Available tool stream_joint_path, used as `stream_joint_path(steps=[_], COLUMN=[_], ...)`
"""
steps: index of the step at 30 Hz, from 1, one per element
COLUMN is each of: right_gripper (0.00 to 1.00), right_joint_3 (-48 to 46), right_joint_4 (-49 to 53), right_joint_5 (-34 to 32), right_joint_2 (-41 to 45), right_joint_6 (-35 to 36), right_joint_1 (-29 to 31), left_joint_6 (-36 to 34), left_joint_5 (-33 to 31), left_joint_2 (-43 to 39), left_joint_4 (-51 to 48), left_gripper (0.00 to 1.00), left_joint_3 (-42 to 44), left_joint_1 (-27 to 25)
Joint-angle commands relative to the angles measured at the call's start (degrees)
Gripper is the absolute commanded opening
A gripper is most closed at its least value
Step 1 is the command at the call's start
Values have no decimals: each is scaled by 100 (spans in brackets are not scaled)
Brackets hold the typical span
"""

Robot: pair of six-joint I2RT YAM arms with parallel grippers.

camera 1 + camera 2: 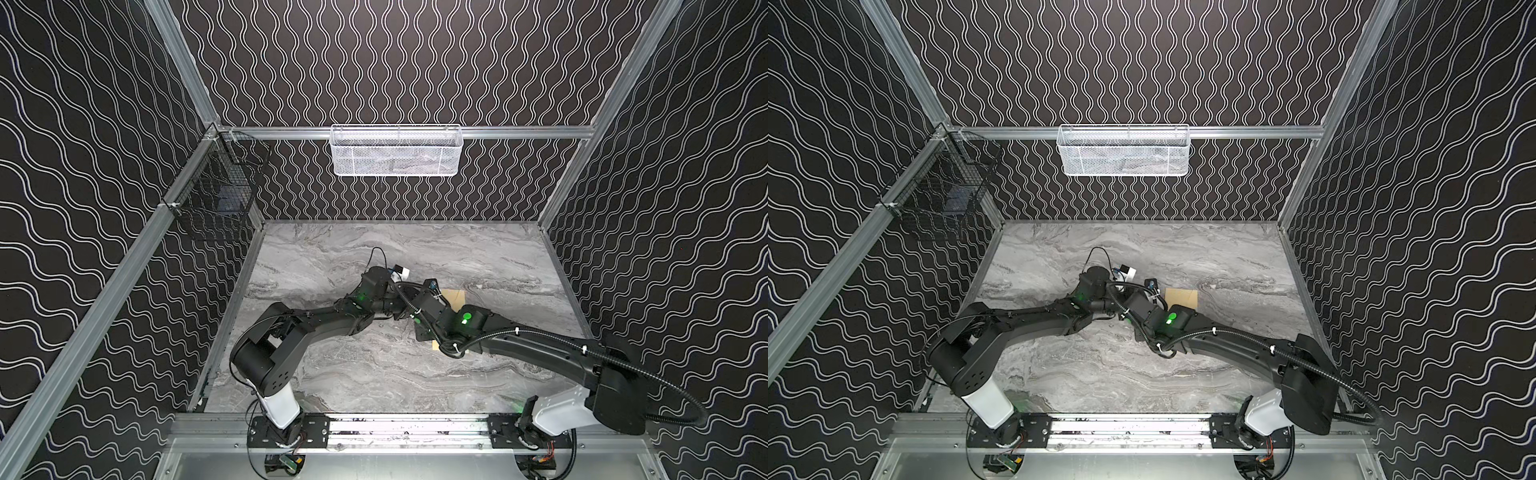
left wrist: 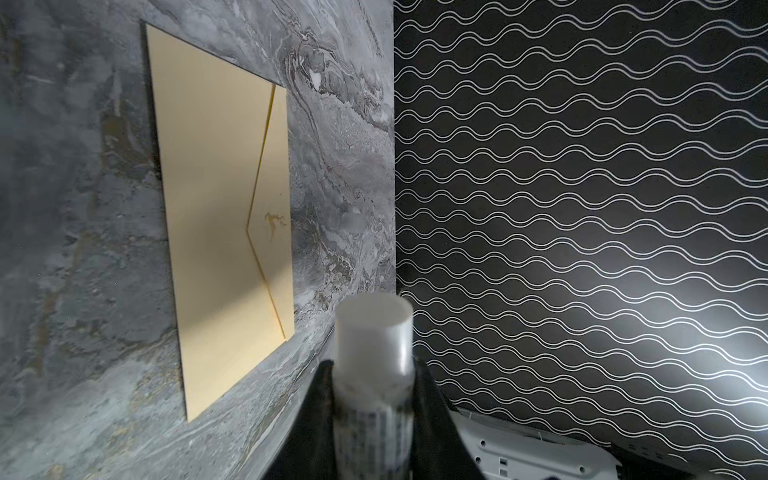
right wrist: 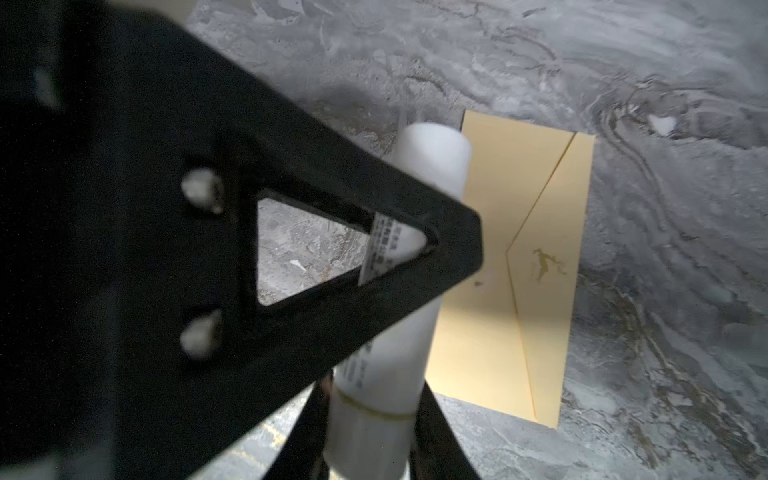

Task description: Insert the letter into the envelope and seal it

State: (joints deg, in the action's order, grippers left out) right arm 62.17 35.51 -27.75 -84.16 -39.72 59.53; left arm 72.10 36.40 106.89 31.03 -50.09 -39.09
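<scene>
Envelope (image 1: 456, 297), part hid by arms (image 1: 519, 345), tube (image 3: 432, 162) in L tool (image 2: 374, 374), R tool (image 3: 370, 403)

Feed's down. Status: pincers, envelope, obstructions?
Left pincer and right pincer both shut on white tube. Envelope flat on table, flap closed. Letter not seen; nothing on envelope.

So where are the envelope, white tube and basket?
envelope (image 2: 216, 216): left wrist view, its tan face.
white tube (image 2: 373, 374): left wrist view, side near its end.
basket (image 1: 395, 154): a top view, mesh front wall.
</scene>
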Motion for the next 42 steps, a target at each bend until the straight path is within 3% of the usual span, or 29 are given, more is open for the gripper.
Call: stream_joint_path(steps=[1, 3, 6, 7, 9, 12, 16, 18, 21, 24, 42], right_gripper=[31, 40, 73, 82, 92, 99, 96, 92, 83, 78, 52], right_joint_3=[26, -34, -298, -451, -1098, -2066, -2637, -2900, -3125, -3425, -3474], right_joint_4=[-29, -73, -302, -483, -1192, -2445, -3584, -4397, -5362, -6189, -6568], right_joint_5=[-616, -613, -468, -208, 1186, 3400, 6034, 6923, 7706, 7898, 7927], right_joint_2=[-1, 113, 679, 1001, 1858, 3043, 3413, 3243, 2891, 2782, 1918], right_joint_6=[-132, -140, -190, -158, -19, -138, -502, -859, -1150, -1516, -1453], right_joint_1=[112, 122, 79, -44, -751, -2173, -3695, -3946, -3963, -3933, -3712], left_joint_6=[159, 173, 178, 207, 286, 499, 669, 723, 801, 797, 907], left_joint_5=[253, 238, 189, 170, 123, 30, -41, -68, -129, -171, -248], left_joint_2=[-34, -52, -131, -163, -239, -298, -327, -336, -346, -358, -199], left_joint_4=[596, 632, 689, 761, 1025, 1610, 2067, 2208, 2354, 2387, 2710], left_gripper=[0, 0, 0, 0, 0, 0, 0, 0, 0, 0, 0], left_joint_3=[55, 99, 184, 223, 314, 466, 614, 650, 705, 721, 668], left_joint_1=[-46, -38, -12, 5, 18, 12, 9, 0, -13, -28, -117])
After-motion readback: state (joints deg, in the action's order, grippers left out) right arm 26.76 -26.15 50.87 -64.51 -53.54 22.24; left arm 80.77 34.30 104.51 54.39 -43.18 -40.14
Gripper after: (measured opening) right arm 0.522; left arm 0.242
